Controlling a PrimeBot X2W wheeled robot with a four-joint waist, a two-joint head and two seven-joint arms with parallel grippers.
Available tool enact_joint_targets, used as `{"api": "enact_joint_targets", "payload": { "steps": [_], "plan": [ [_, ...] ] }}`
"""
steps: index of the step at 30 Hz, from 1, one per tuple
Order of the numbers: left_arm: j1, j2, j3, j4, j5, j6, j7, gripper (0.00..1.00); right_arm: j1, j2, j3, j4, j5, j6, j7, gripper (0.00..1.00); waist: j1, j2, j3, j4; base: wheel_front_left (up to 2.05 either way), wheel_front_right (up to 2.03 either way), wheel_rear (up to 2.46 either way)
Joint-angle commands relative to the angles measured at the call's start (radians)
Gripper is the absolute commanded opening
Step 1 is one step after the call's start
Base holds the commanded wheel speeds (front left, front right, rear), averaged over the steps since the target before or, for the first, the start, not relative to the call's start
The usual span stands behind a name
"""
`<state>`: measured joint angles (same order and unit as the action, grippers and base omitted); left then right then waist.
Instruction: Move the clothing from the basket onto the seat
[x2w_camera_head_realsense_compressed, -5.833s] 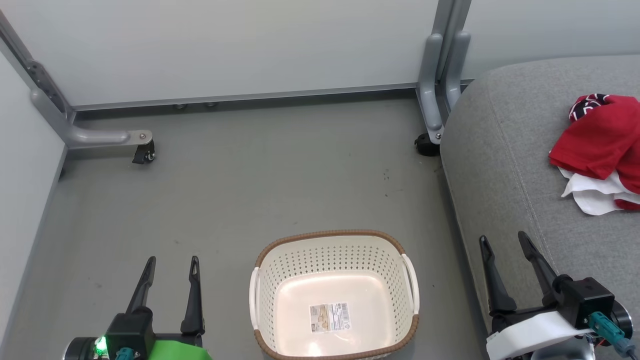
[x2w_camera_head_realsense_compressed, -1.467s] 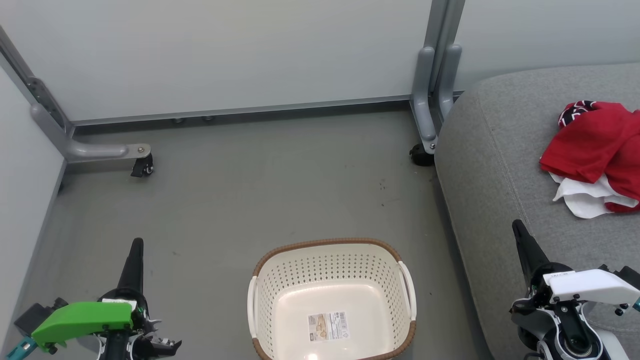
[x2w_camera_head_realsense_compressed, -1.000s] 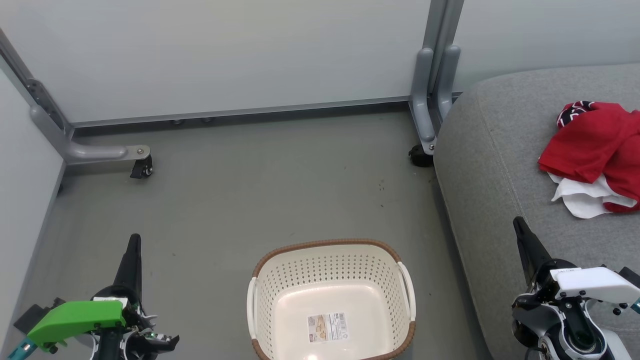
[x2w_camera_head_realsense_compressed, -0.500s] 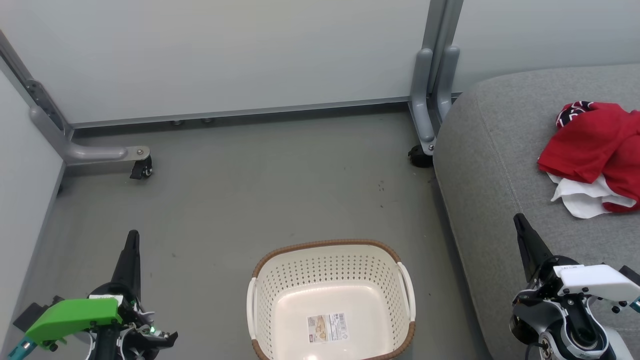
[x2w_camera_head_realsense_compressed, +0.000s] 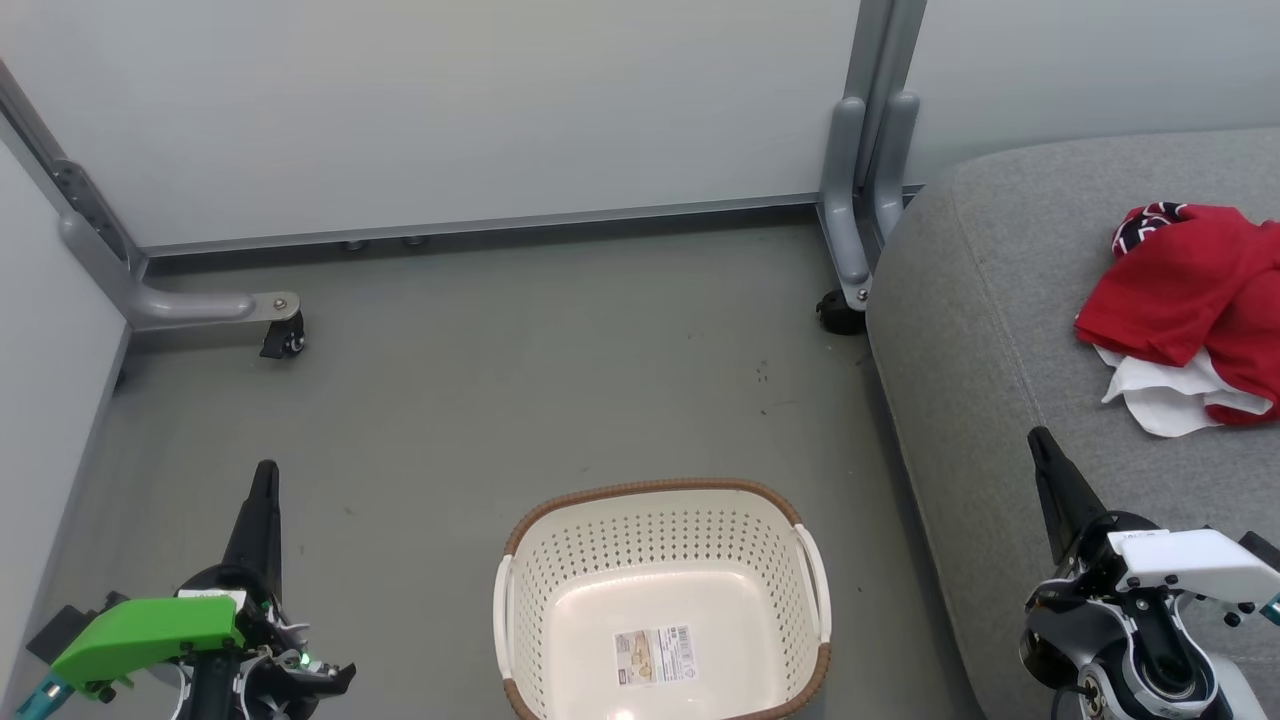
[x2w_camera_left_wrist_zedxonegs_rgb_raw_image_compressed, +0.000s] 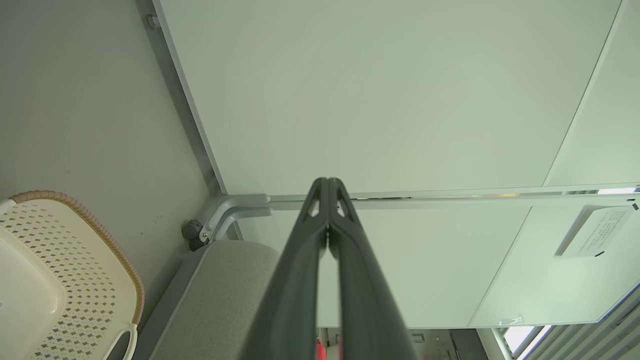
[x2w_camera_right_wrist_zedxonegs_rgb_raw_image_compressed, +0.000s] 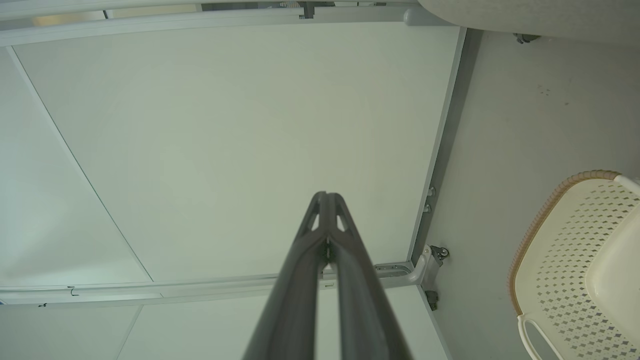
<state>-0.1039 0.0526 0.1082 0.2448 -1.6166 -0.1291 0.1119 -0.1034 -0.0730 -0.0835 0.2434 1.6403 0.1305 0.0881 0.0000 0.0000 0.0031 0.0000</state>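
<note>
The red clothing (x2w_camera_head_realsense_compressed: 1195, 300), with its white cloth part below, lies crumpled on the grey seat (x2w_camera_head_realsense_compressed: 1000, 340) at the right. On the floor in the lower middle stands the cream basket (x2w_camera_head_realsense_compressed: 660, 600), with nothing in it but a label sticker. My left gripper (x2w_camera_head_realsense_compressed: 264, 478) is shut at the lower left, over the floor to the left of the basket. My right gripper (x2w_camera_head_realsense_compressed: 1040, 442) is shut at the lower right, over the seat's front part, well short of the clothing. Both wrist views show the fingers pressed together: left gripper (x2w_camera_left_wrist_zedxonegs_rgb_raw_image_compressed: 327, 182), right gripper (x2w_camera_right_wrist_zedxonegs_rgb_raw_image_compressed: 326, 196).
Pale partition panels close off the back and left. Their grey metal feet with castors (x2w_camera_head_realsense_compressed: 285, 340) (x2w_camera_head_realsense_compressed: 838, 312) stand on the grey floor (x2w_camera_head_realsense_compressed: 520, 370). The basket rim (x2w_camera_left_wrist_zedxonegs_rgb_raw_image_compressed: 100, 235) (x2w_camera_right_wrist_zedxonegs_rgb_raw_image_compressed: 550, 205) shows at the edge of each wrist view.
Since several seconds ago both grippers have shut and turned on their side. Over the last second nothing visibly moves.
</note>
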Motion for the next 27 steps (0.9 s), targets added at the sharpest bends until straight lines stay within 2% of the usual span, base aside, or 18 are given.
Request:
{"api": "enact_joint_targets", "payload": {
  "steps": [1,27],
  "plan": [
    [-0.01,0.002,0.005,0.001,0.0,-0.005,0.0,0.0,-0.006,0.002,-0.003,0.002,-0.005,0.001,0.006,0.0,0.0,0.0,0.0,0.0,0.0,0.0,0.0],
    [-0.01,0.0,0.006,0.001,0.002,-0.005,0.002,0.0,-0.007,0.009,-0.012,0.003,-0.013,0.0,0.012,0.0,0.0,0.0,0.0,0.0,0.0,0.0,0.0]
  ]
}}
